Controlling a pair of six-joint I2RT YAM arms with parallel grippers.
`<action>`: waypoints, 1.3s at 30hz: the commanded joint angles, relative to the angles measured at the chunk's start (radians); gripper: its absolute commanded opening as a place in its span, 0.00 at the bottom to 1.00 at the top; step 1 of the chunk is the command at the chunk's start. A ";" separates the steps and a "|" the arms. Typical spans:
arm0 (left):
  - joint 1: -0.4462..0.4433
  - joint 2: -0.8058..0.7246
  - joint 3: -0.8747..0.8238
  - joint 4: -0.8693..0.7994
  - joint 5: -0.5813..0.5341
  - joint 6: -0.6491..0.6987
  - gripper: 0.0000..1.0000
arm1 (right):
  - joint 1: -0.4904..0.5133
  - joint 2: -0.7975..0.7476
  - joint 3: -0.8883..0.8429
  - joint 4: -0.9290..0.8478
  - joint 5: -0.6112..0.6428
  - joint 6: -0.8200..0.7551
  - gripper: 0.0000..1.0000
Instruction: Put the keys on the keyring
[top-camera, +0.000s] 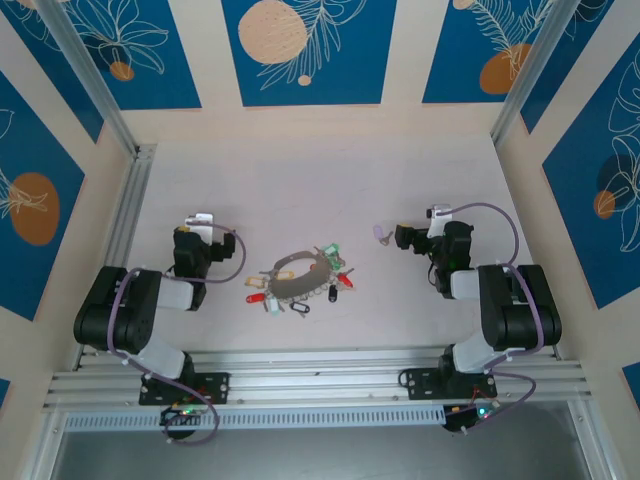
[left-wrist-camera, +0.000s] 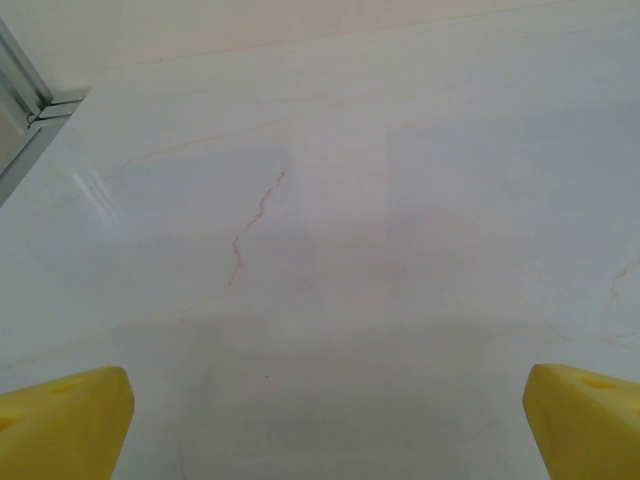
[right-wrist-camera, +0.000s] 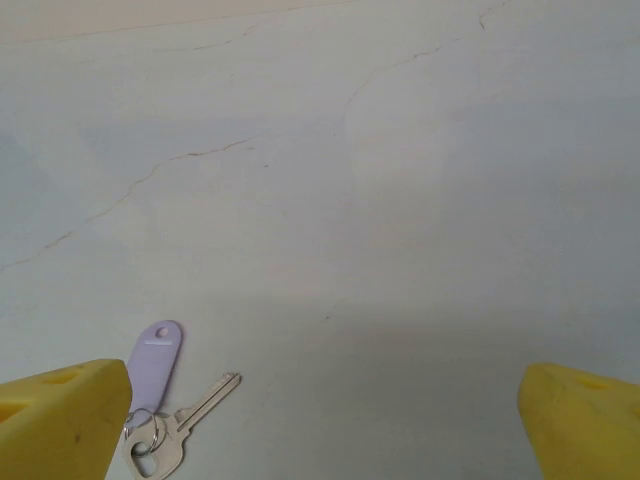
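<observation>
Yellow fingertips (right-wrist-camera: 60, 420) of the right gripper (right-wrist-camera: 325, 430) stand spread wide, holding nothing. Just beside one of them a lilac-tagged key (right-wrist-camera: 155, 360) lies flat on the pale table (right-wrist-camera: 400, 200), its silver blade on a small split ring. The left gripper (left-wrist-camera: 325, 425) is equally open over bare table. Between the arms, well apart from both, lies the grey keyring (top-camera: 292, 288), strung with red, green, yellow and black keys (top-camera: 257, 298).

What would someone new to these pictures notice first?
The keyring, strung with coloured keys, lies mid-table between the two arms. One lilac-tagged key lies apart on the pale table, right by the open right gripper. The left gripper hangs open over the table's left side.
</observation>
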 joint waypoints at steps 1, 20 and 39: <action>0.014 0.000 0.014 0.002 0.020 0.018 1.00 | 0.003 -0.003 0.022 0.007 0.005 -0.010 0.99; 0.016 0.000 0.021 -0.010 0.026 0.015 1.00 | 0.000 -0.003 0.023 0.004 -0.001 -0.006 0.99; 0.018 -0.012 0.012 -0.001 0.026 0.020 1.00 | 0.029 -0.101 0.072 -0.144 0.108 0.002 0.99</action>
